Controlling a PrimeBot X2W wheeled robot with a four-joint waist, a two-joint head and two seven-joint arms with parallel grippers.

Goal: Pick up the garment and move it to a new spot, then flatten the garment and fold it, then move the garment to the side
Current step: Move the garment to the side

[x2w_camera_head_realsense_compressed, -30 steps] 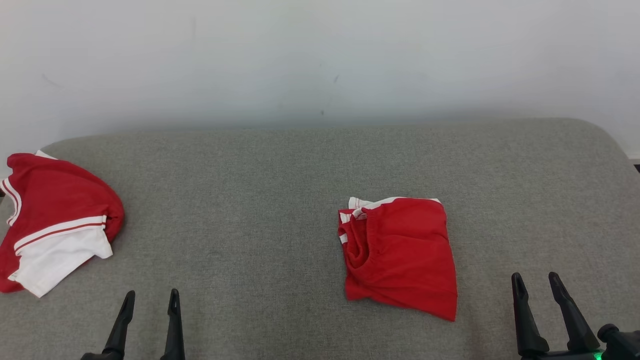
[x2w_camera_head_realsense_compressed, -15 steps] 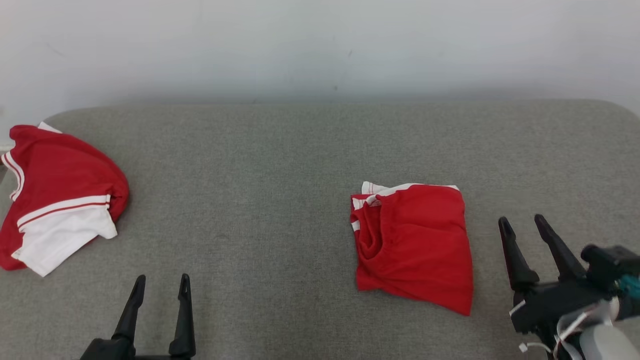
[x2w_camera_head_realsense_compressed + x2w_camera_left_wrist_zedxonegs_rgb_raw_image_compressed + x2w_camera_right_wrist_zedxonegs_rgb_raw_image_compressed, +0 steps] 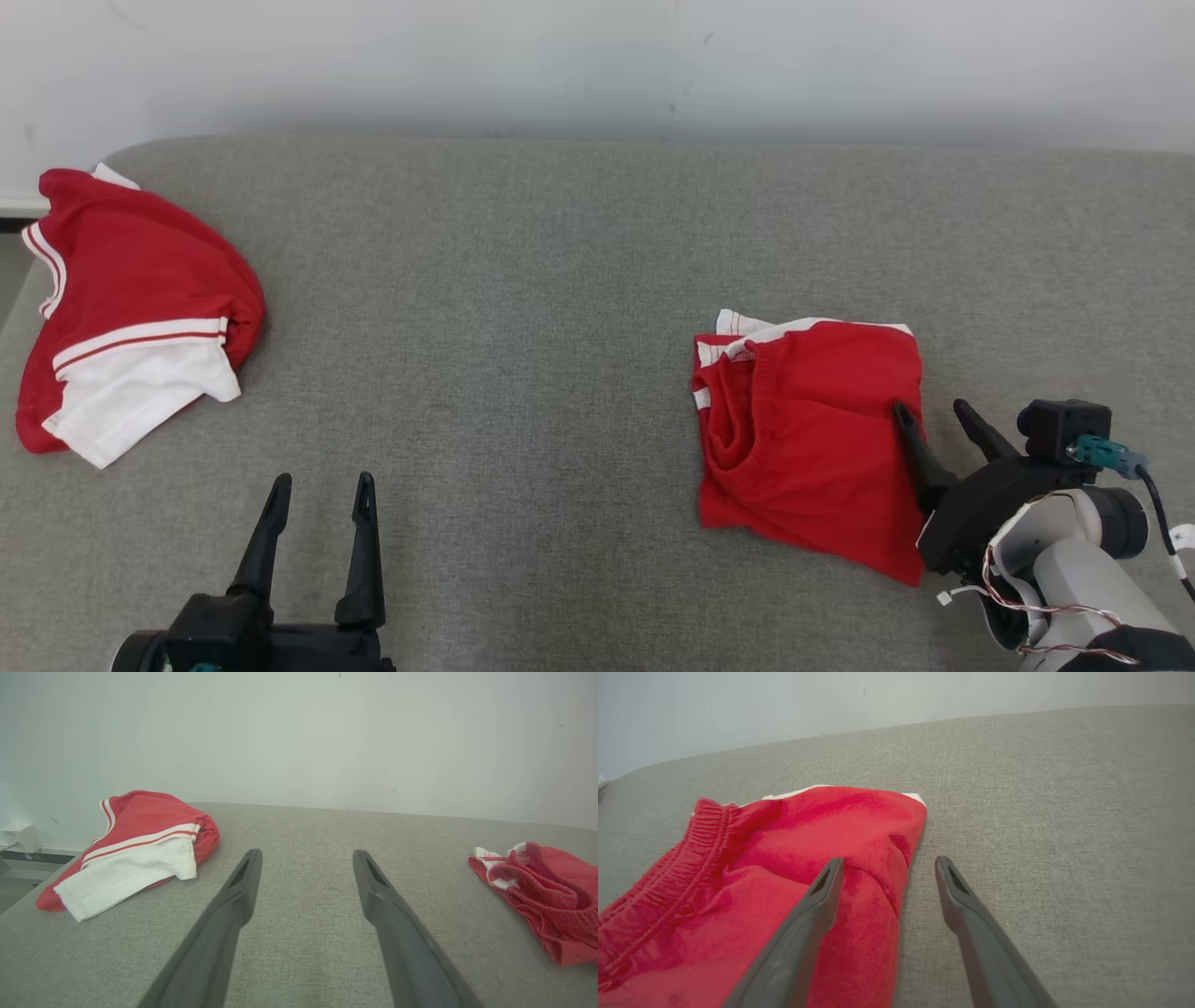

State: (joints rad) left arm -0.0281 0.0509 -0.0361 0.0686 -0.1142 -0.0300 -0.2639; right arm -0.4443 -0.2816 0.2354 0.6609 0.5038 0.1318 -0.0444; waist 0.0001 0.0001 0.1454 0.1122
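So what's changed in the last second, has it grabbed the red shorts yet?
Not yet. The right jaws have swung in toward the red shorts and now straddle their right edge, wide open, gripping nothing. The robot's head also tipped down, so the whole view shifted. The shorts, the red and white shirt and the open left jaws stayed put on or over the grey cushion.

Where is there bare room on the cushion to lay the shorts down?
Widest bare grey cushion: between the red-and-white shirt and the red shorts, ahead of the left pincer. Also behind the shorts, toward the wall. Crowded at the shorts' right edge, by the right pincer.
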